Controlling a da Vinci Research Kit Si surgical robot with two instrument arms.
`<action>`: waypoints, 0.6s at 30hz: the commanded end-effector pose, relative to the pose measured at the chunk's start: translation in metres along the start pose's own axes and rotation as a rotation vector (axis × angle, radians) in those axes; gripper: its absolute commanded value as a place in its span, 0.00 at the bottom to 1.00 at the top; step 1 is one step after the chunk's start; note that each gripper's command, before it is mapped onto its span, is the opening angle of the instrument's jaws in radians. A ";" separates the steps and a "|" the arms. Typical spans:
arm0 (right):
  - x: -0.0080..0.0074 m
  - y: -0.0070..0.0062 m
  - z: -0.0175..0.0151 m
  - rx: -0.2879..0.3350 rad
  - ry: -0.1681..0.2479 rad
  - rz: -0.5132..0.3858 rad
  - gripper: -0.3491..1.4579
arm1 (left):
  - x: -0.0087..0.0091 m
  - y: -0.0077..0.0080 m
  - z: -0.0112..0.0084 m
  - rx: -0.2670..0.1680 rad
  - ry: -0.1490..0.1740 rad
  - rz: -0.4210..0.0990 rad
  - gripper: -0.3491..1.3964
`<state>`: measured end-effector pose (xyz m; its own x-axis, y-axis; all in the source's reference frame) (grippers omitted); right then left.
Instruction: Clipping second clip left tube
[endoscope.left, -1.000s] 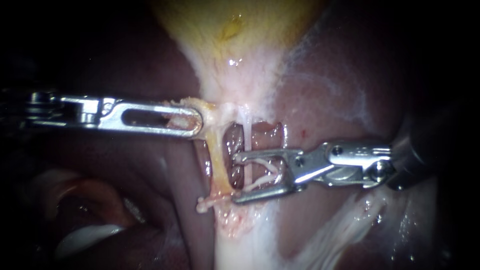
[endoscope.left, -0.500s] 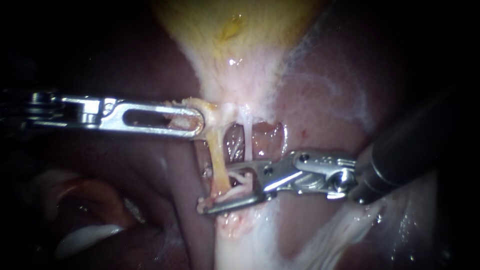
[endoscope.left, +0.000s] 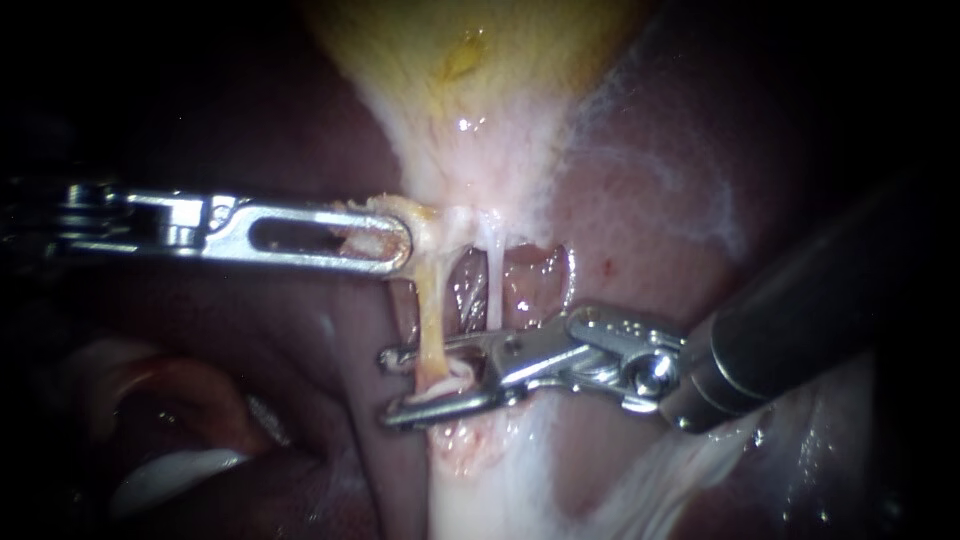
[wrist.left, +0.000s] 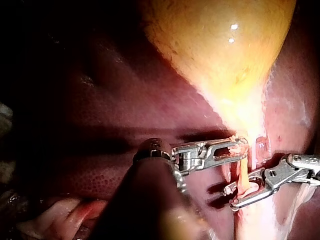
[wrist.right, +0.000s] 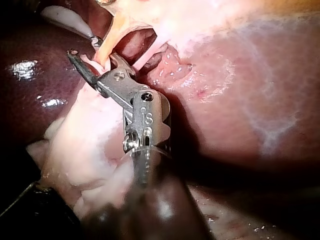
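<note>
In the endoscope view the left instrument comes in level, its jaws closed flat together on a yellow-white fold at the narrow end of the gallbladder; some of that fold shows through the slot in the jaw. Two tubes run down from this point: the thicker, yellowish left tube and, just beside it, the thin white right tube, with the liver behind them. The right instrument reaches across from the upper right. Its jaws stand apart with a clear gap, one on each side of the left tube's lower end, their tips past the tube; they straddle it without closing on it. In the left wrist view the left instrument is clamped on the fold under the gallbladder, and the left tube hangs from its tip into the parted jaws of the right instrument. In the right wrist view the right instrument is open, a dark jaw on one side and a bright one on the other, with the orange left tube passing between them and the liver beside the shaft.
</note>
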<state>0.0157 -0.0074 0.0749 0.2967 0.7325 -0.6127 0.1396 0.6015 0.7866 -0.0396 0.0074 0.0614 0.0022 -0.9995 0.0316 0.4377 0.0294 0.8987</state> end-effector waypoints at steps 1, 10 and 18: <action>0.0000 0.0000 -0.0002 0.001 -0.001 -0.003 0.00 | 0.0000 0.0000 0.0000 0.001 0.000 0.000 0.00; -0.0007 0.0000 -0.0007 -0.018 0.006 -0.007 0.00 | 0.0000 0.0000 0.0001 0.001 0.000 0.000 0.00; -0.0009 0.0000 -0.0009 -0.018 0.006 -0.008 0.00 | -0.0001 0.0001 0.0001 0.001 0.000 0.000 0.00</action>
<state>0.0146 -0.0077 0.0754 0.2904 0.7293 -0.6195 0.1249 0.6129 0.7802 -0.0397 0.0075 0.0616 0.0027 -0.9995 0.0318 0.4372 0.0297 0.8989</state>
